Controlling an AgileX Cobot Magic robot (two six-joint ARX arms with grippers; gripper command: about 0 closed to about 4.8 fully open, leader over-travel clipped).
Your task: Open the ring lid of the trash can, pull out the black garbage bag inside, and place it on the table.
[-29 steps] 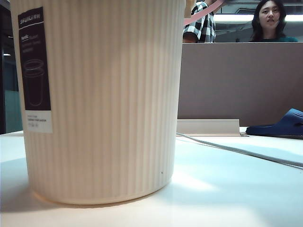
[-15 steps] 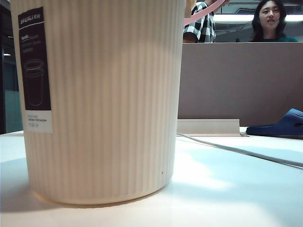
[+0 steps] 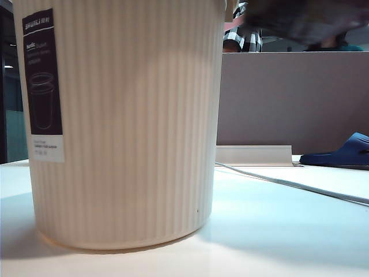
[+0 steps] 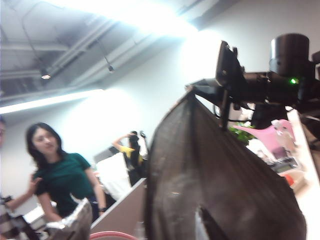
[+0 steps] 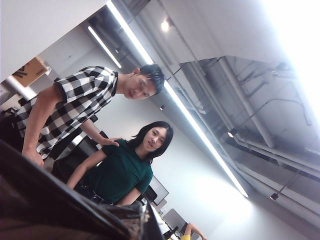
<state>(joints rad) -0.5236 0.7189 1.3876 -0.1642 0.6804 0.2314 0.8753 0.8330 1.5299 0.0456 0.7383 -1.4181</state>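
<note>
black garbage bag (image 3: pixel 305 23) out of the trash can (image 3: pixel 124 121), held up in the air to the right of it; right hand clamped shut, left hand's state unclear, both unseen

On my left wrist feed the right arm (image 4: pixel 286 55) is black throughout; it has a squat round drum housing with one small green light lit below it; the right hand (image 4: pixel 220 86) is flat, dark and angular.

blue slipper (image 3: pixel 343 152) far right | grey cable (image 3: pixel 300 186) | partition panel (image 3: pixel 294 98) behind
</note>
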